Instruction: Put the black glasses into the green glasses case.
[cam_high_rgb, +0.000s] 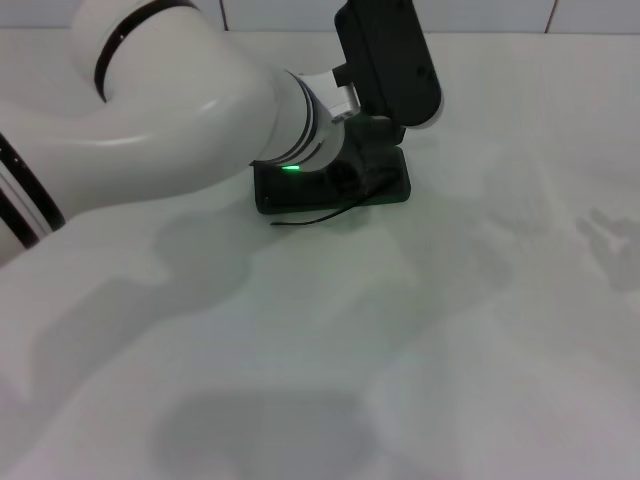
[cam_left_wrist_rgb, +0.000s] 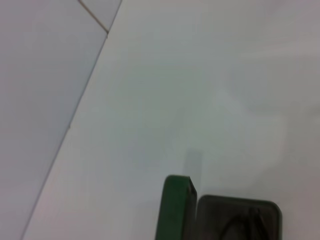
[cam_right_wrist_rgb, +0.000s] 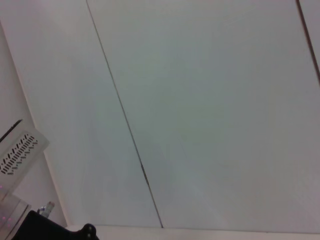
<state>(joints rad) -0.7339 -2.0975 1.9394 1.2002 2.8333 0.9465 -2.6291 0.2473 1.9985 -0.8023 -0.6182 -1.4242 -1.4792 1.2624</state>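
While nothing but bare white table (cam_high_rgb: 330, 380) is lying nearest the robot, the work is all happening farther out, where the left arm is reaching across from the left side and hanging its wrist directly over the green glasses case (cam_high_rgb: 395, 188). That case is sitting open on the table, and the left wrist view is showing its lid (cam_left_wrist_rgb: 172, 210) standing upright beside the dark tray (cam_left_wrist_rgb: 265, 212), presumably so the frame can drop straight in. The black glasses (cam_high_rgb: 320, 216) are lying mostly inside the tray, under the arm, with one thin temple arm trailing out over the near edge onto the table, so the placing is looking close to finished but not tidy. The left gripper (cam_high_rgb: 372, 135) is sitting low over the case, probably because it is lowering or letting go of the frame there; its fingers are hidden by the wrist housing, and are only slightly apart, but I cannot tell whether they are gripping anything. Beyond the case the table is running back to a tiled wall. The right gripper is not appearing anywhere; its wrist camera is looking at wall panels and some equipment at the lower left.
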